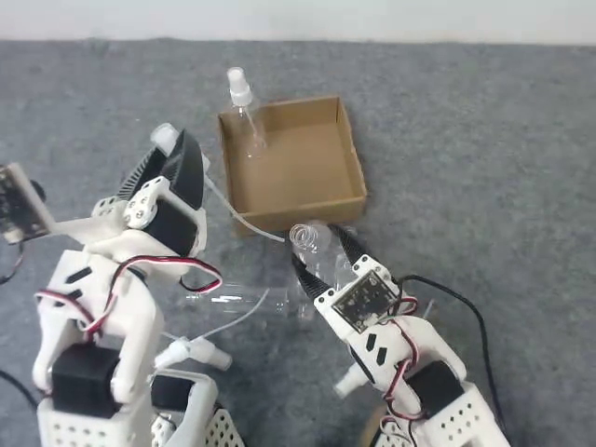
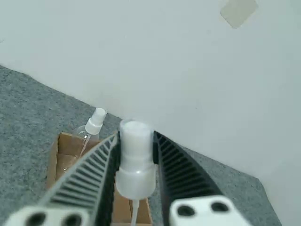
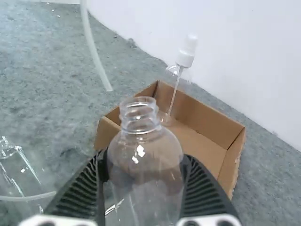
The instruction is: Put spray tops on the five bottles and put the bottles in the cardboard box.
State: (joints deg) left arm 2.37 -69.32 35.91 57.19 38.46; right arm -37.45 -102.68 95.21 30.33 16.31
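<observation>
Pinching a spray top (image 2: 135, 165), the left hand (image 2: 136, 137) hovers; right hand (image 3: 143, 160) grips a bottle (image 3: 139, 129), uncapped in wrist view.

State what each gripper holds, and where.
The left gripper holds a spray top by its head; the right gripper holds an uncapped bottle by its body.

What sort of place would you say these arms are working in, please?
Likely a lab or workshop bench set up for robot trials: a grey carpet-like mat, a bare white wall behind it, and a cardboard box.

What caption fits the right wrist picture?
Right tool grips an uncapped clear bottle near the cardboard box.
</observation>
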